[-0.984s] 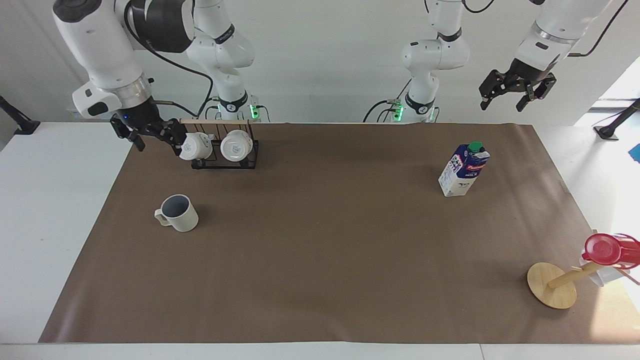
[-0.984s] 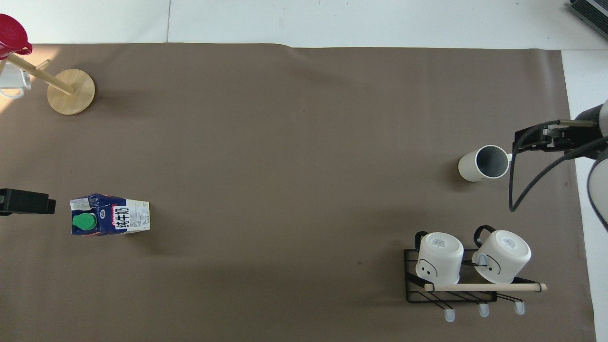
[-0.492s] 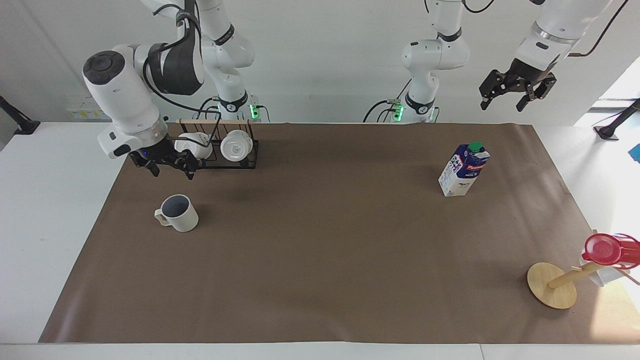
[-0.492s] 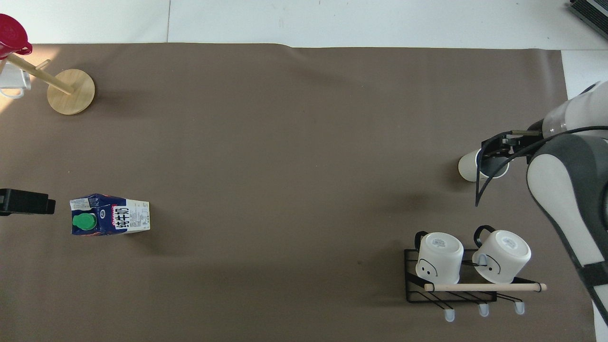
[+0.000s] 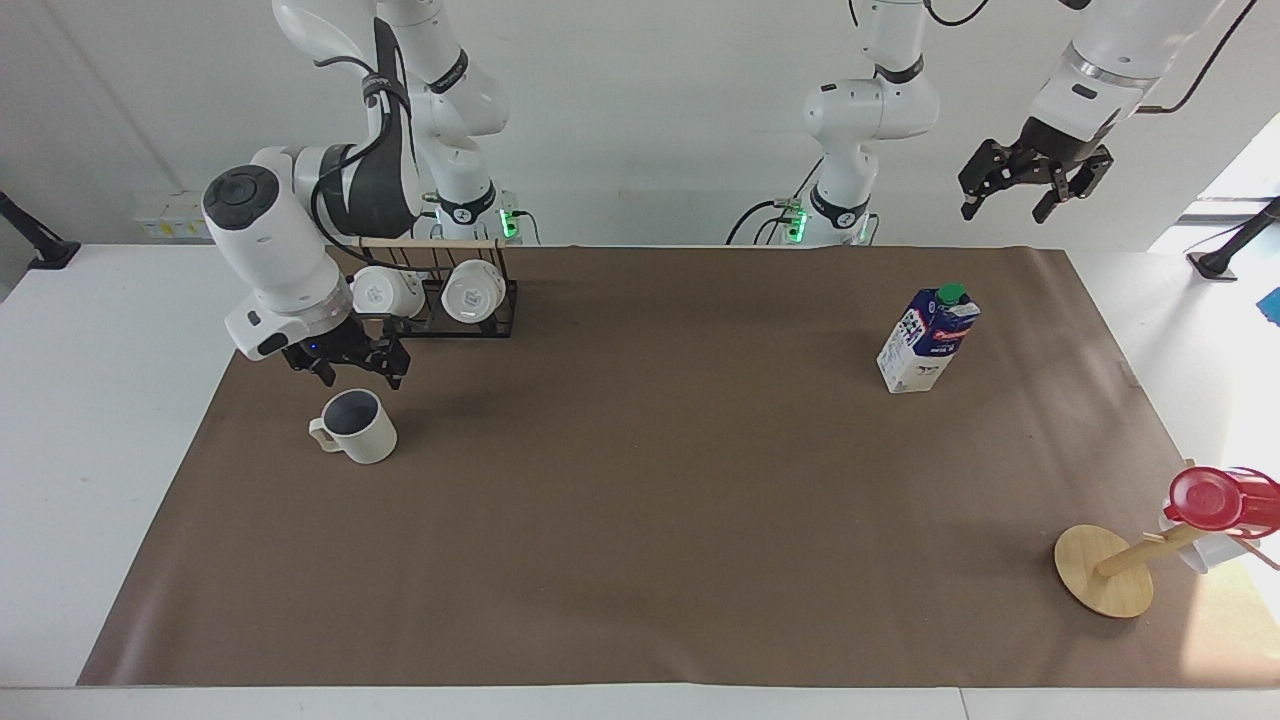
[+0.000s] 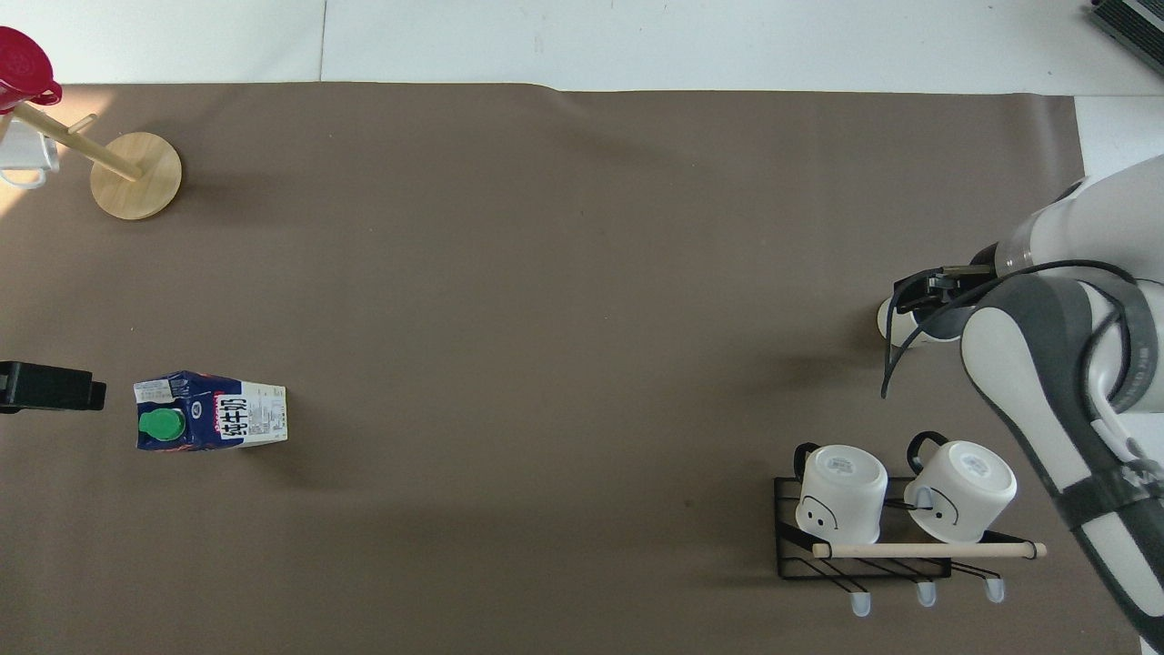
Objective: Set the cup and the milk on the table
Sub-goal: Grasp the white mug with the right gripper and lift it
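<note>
- We see the table (image 5: 640, 620) with its brown sheet bearing everything.
- Our right gripper (image 5: 352, 368) hangs just over the cup (image 5: 357, 427), fingers spread, grasping nothing and not touching it.
- Our left gripper (image 5: 1035, 190) waits high over the left arm's end, fingers parted, empty.
- The milk (image 5: 925, 340) stands upright, long axis vertical, green cap on top.
- The cup stands upright, mouth up, handle toward the right arm's end.
</note>
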`<state>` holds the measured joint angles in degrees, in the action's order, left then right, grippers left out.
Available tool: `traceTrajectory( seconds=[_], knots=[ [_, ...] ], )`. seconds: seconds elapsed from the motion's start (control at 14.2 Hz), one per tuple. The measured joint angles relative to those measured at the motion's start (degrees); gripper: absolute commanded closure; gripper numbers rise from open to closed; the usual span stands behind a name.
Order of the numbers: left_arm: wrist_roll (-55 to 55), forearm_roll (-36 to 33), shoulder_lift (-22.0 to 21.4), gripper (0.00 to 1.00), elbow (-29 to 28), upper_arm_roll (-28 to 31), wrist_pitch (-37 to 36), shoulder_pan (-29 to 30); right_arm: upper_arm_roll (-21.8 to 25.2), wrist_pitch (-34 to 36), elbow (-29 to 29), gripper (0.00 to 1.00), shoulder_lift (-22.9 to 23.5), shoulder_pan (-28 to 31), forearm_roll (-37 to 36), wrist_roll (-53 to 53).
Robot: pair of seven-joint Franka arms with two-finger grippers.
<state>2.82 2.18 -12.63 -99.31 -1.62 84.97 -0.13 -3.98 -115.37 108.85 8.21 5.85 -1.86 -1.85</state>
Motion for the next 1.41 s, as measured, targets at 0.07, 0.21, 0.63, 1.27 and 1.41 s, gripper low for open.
traceTrajectory(
  seconds=[0.07,0.21,0.63,1.27,1.41],
  knots=[
    [0.0,0.0,0.0,0.0,0.0,0.0,0.0,0.01,0.01,-1.33,0.52,0.0,0.49,0.11,0.0,0.25],
    [0.0,0.0,0.0,0.0,0.0,0.0,0.0,0.03,0.01,-2.16,1.05,0.0,1.08,0.24,0.0,0.36],
    [0.0,0.0,0.0,0.0,0.0,0.03,0.0,1.31,0.01,-6.87,2.79,0.04,3.71,0.28,0.0,0.69],
    [0.0,0.0,0.0,0.0,0.0,-0.11,0.0,1.34,0.01,-11.86,5.8,0.9,5.09,0.29,-0.15,1.96],
    [0.0,0.0,0.0,0.0,0.0,-0.11,0.0,1.34,0.01,-11.87,5.79,1.0,5.09,0.3,-0.16,1.99]
  ],
)
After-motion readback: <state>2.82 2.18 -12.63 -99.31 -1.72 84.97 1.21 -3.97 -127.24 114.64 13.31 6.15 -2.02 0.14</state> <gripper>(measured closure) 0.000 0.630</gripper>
